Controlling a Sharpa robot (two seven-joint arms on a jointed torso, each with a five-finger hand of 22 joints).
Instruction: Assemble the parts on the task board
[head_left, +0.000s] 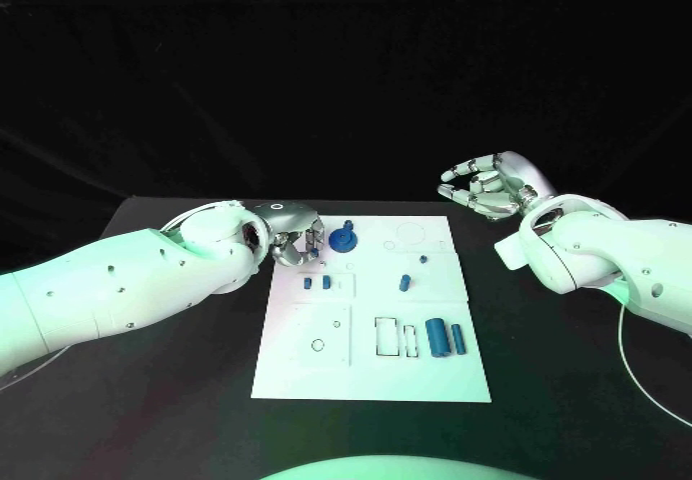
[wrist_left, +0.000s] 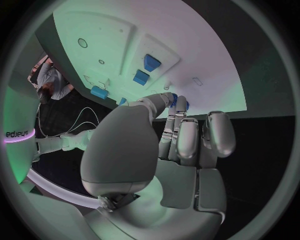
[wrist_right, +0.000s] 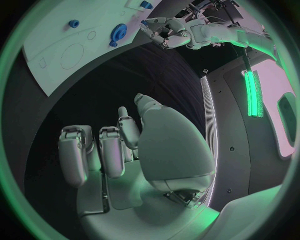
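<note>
The task board (head_left: 371, 350) is lying flat in the middle of a black table (head_left: 173, 400), a long white plate running away from the robot, with darkness sitting behind the table's far edge. The board is showing faint outlines of circles and rectangles, and small blue parts are sitting on it: a round gear (head_left: 343, 240) near the far left corner, a small peg (head_left: 423, 260) to the gear's right, two little blocks (head_left: 317, 283) in the middle left, another small piece (head_left: 405, 281) in the middle right, and two cylinders (head_left: 446, 339) lying side by side near the right edge, closer to the robot. The left hand (head_left: 296, 240) is hovering at the board's far left edge just beside the gear, fingers curling inward; whether they are pinching anything I cannot tell. The right hand (head_left: 490, 186) is hanging raised beyond the board's far right corner, well apart from it, fingers bent and loosely parted, holding nothing.
</note>
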